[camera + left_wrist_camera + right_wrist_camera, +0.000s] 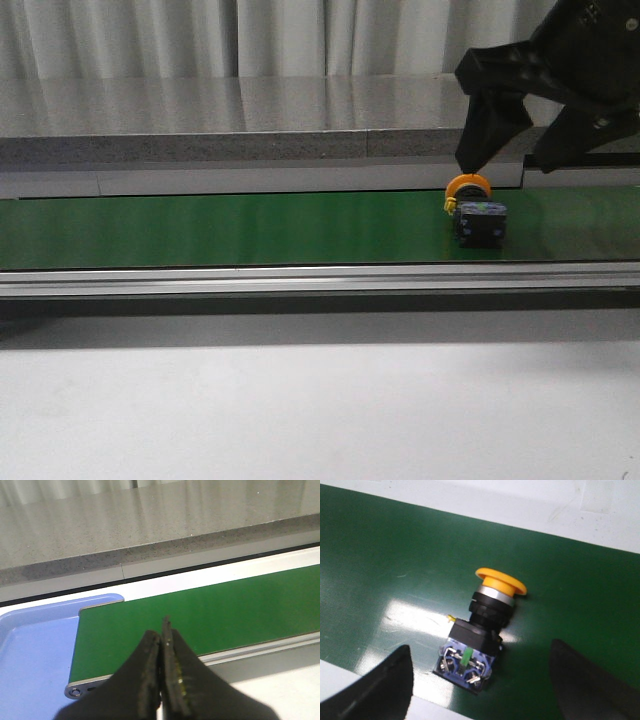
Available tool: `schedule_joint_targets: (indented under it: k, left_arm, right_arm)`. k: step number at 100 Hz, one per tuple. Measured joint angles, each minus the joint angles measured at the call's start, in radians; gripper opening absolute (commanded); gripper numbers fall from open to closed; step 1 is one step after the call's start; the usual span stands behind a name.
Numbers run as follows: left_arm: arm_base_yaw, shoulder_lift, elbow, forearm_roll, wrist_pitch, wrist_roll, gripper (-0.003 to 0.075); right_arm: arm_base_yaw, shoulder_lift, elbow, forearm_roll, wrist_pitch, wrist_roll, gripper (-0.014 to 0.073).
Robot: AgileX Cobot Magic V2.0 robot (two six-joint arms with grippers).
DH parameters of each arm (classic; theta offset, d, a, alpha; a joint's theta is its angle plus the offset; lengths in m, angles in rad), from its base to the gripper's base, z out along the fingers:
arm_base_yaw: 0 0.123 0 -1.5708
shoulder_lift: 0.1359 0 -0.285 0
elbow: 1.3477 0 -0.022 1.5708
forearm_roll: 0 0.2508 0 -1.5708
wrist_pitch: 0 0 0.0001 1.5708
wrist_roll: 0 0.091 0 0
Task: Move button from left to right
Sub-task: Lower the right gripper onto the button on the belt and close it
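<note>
The small push-button switch with a round orange-yellow cap and black boxy body point(477, 213) lies on its side on the green conveyor belt point(220, 228), toward the belt's right end in the front view. In the right wrist view the cap, a silver collar, a black ring and the terminal face with a green mark point(466, 657) are all visible. The black right gripper point(522, 150) hangs just above and behind the button, its fingers spread wide, holding nothing; one fingertip point(470, 160) sits directly over the orange cap without clear contact. The black left gripper point(162, 680) has its fingers pressed together with nothing between them, facing the belt's left end, beside a light blue plastic tray point(35, 655).
</note>
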Motion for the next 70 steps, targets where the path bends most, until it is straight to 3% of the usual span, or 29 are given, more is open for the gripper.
schedule_joint_targets:
  k: [36,47,60,70]
  left_arm:
    - [0.0,0.0,0.0,0.0,0.0,0.0,-0.0019]
    - [0.0,0.0,0.0,0.0,0.0,0.0,-0.0019]
    - [0.0,0.0,0.0,0.0,0.0,0.0,-0.0019]
    - [0.0,0.0,0.0,0.0,0.0,0.0,-0.0019]
  right_arm:
    - [0.0,0.106,-0.002,-0.056,-0.072,-0.004,0.0543]
    - [0.0,0.127,-0.001,-0.06,-0.076,-0.004,0.0452]
    - [0.0,0.138,-0.001,-0.062,-0.076,-0.004,0.0283]
    - [0.0,0.14,-0.002,-0.062,-0.076,-0.004,0.0233]
